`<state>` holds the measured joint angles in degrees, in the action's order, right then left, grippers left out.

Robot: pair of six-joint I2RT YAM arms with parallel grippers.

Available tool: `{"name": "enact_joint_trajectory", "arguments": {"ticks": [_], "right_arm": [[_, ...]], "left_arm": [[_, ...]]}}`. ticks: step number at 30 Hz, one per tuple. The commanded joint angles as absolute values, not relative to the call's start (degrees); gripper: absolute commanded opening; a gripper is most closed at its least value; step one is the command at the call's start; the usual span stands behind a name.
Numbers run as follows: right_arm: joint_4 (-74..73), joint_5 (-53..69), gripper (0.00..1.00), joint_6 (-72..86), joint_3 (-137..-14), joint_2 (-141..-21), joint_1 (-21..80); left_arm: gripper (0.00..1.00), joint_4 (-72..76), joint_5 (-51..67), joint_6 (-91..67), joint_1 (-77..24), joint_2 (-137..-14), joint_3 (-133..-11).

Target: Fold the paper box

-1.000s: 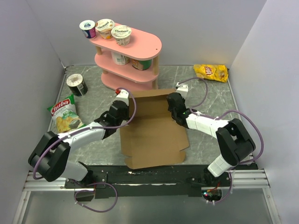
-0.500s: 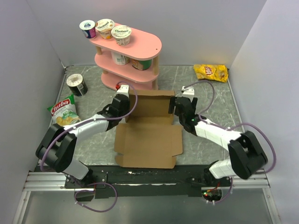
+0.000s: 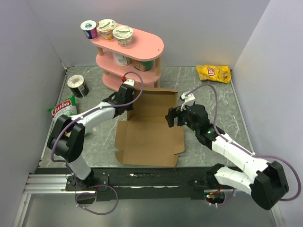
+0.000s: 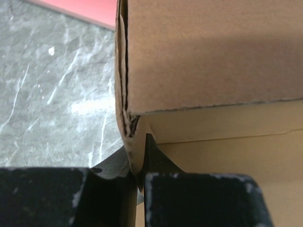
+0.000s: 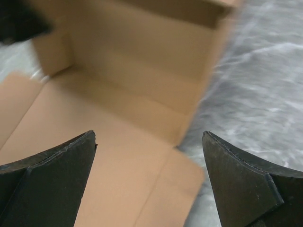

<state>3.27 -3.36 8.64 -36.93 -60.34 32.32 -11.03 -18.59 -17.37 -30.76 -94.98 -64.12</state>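
**A:** Two sets of jaws, one paper box [image 3: 149,135]. Where does it lie?

**B:** In the middle of the tabletop [image 3: 218,101], with its long axis running from the near edge away toward the pink shelf [image 3: 137,47]. The near panel lies flat, and the far part stands up as a wall.

**A:** And the left jaws?

**B:** Clenched on the cardboard at the wall's far-left corner. The left wrist view shows the fingers [image 4: 158,161] pinching that edge between them.

**A:** The right jaws?

**B:** Released, spread wide and gripping nothing. They hover over the box's right edge, about halfway along the sheet.

**A:** Which way is the work from them?

**B:** In the right wrist view the wall's free right end is just ahead of them, with the flat panel beneath. I'd judge the right side is theirs to take, since they're the nearer pair. The left jaws sit at the opposite corner, already occupied.
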Motion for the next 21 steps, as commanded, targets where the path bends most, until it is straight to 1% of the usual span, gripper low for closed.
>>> {"name": "enact_joint_trajectory", "arguments": {"ticks": [1, 3, 4, 7, 8, 10, 11, 14, 16, 21], "right_arm": [[-5.5, 1.7, 0.99, 4.0, -43.6, -56.4, 32.9], [-8.9, 0.3, 0.98, 2.7, -48.1, -57.8, 32.8], [-12.0, 0.1, 0.98, 1.9, -52.8, -58.8, 32.7], [-18.8, 0.9, 0.97, -1.3, -62.1, -64.4, 32.3], [-20.2, 1.3, 0.96, -2.6, -64.2, -67.9, 32.3], [-21.9, 1.4, 0.95, -3.5, -68.4, -70.9, 31.9], [-22.7, 1.2, 0.93, -3.6, -69.4, -73.5, 31.6], [-21.3, 5.7, 0.9, -5.2, -70.5, -76.1, 31.3], [-21.2, 9.3, 0.89, -5.7, -70.5, -77.2, 31.0], [-20.0, 13.6, 0.85, -7.5, -68.6, -79.0, 30.9]], "left_arm": [[0.07, -19.7, -14.3, -13.0, -30.8, -97.0, -70.0], [0.07, -21.6, -11.8, -11.9, -30.8, -97.5, -71.5], [0.07, -23.4, -11.1, -11.5, -30.8, -97.4, -72.1], [0.08, -26.4, -7.0, -9.3, -31.3, -96.7, -73.2], [0.08, -27.3, -6.1, -8.3, -31.6, -96.5, -73.9], [0.08, -29.6, -3.9, -7.7, -32.4, -97.0, -75.1], [0.08, -32.1, -3.3, -7.2, -32.8, -97.5, -76.2], [0.08, -35.6, -2.6, -6.2, -34.4, -98.6, -76.8], [0.08, -36.6, -2.4, -6.1, -35.2, -99.1, -76.8], [0.09, -38.7, -3.5, -6.1, -37.0, -98.9, -77.1]]}}
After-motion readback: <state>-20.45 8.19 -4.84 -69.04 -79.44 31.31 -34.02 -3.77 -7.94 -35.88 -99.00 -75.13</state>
